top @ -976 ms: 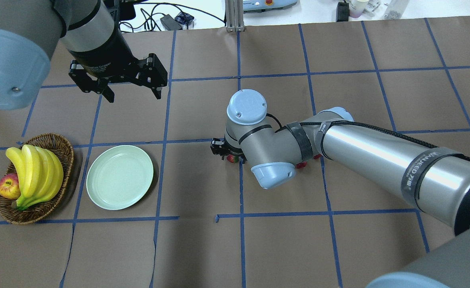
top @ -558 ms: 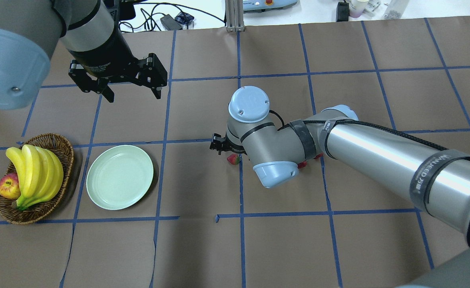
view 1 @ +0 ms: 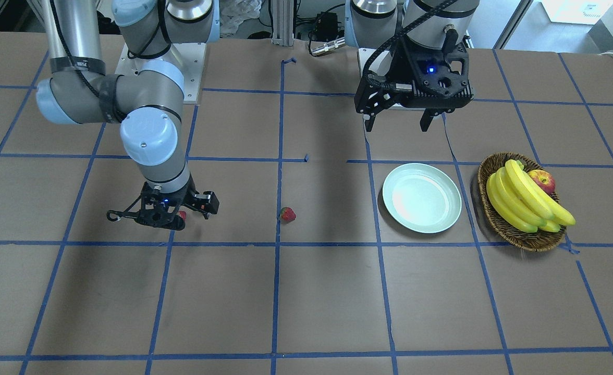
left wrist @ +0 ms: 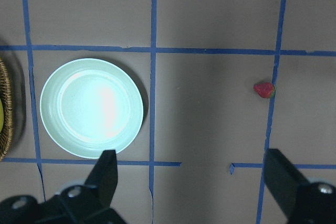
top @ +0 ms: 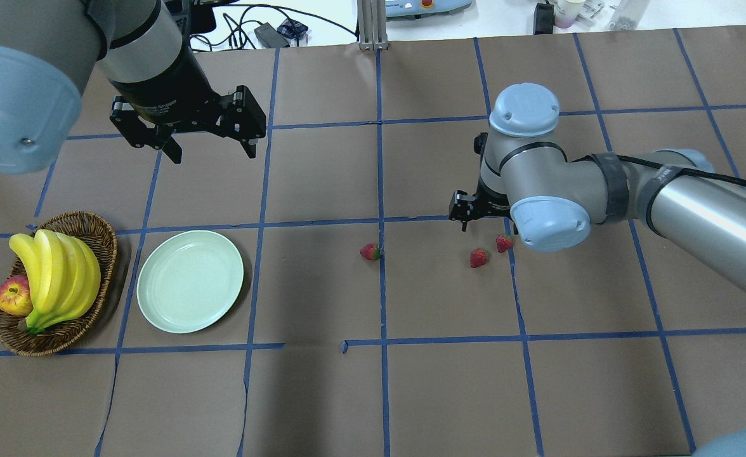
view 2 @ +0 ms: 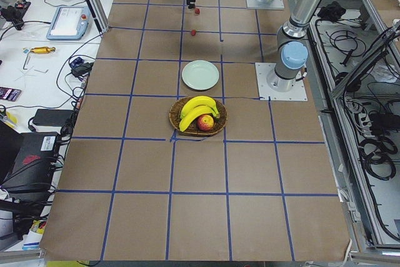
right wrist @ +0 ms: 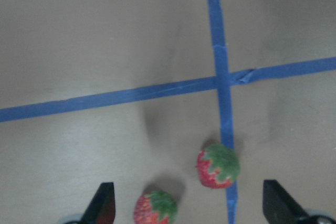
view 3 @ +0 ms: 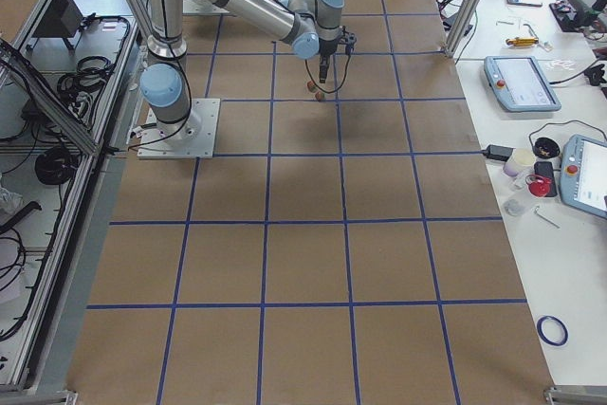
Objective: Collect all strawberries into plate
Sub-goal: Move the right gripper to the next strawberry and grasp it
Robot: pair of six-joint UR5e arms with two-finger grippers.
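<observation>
The right gripper is hovering with its jaws standing wide and holding nothing. It is looking straight down on two of the strawberries: one strawberry lying against a blue tape line, and a second strawberry near it but apart. Both are sitting around the middle of the tabletop, somewhat toward its right edge. A third strawberry is lying alone nearer the centre. The plate is waiting toward the left edge, carrying no berry yet, just beside the basket. The left gripper is hanging wide and empty beyond it, toward the far edge. The first pick seems to be starting. Next, I judge, the right gripper is needing to centre over one berry, descend and close without nudging its neighbour.
</observation>
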